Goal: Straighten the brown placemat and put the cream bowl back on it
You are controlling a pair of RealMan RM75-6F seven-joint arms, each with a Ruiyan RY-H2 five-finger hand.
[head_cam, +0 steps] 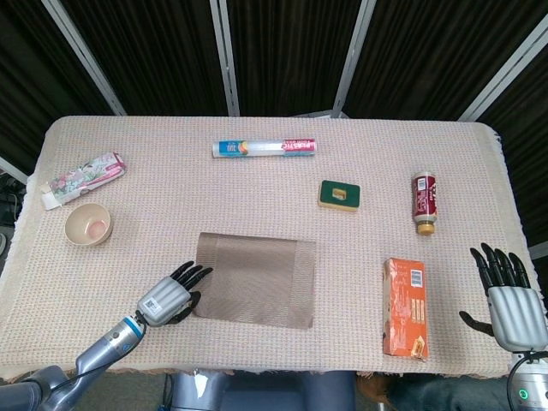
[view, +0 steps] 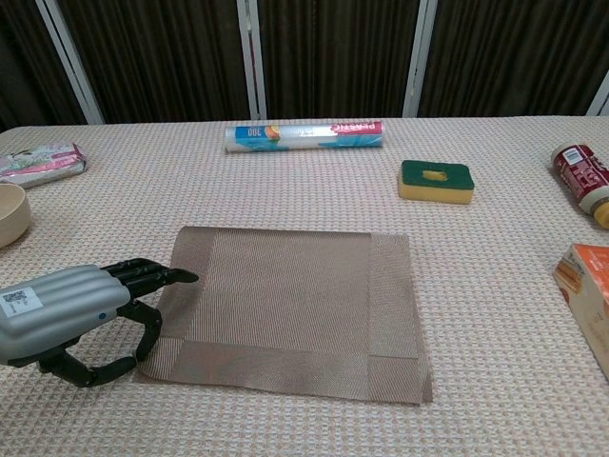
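Observation:
The brown placemat (head_cam: 257, 278) (view: 295, 305) lies flat near the table's front, its edges nearly square to the table. My left hand (head_cam: 167, 295) (view: 76, 305) lies at the mat's near-left corner, with its fingertips (view: 176, 276) resting on the mat's left border. It pinches that corner. The cream bowl (head_cam: 87, 224) (view: 9, 214) stands upright on the tablecloth to the far left, well apart from the mat. My right hand (head_cam: 512, 291) hovers open past the table's front right corner and shows only in the head view.
A cling-film roll (head_cam: 264, 148) (view: 304, 134) lies at the back. A green-and-yellow sponge (head_cam: 339, 194) (view: 436, 181) and a brown bottle (head_cam: 424, 202) (view: 582, 176) lie to the right. An orange box (head_cam: 404, 306) (view: 590, 286) lies front right. A floral packet (head_cam: 84, 178) (view: 43, 164) sits behind the bowl.

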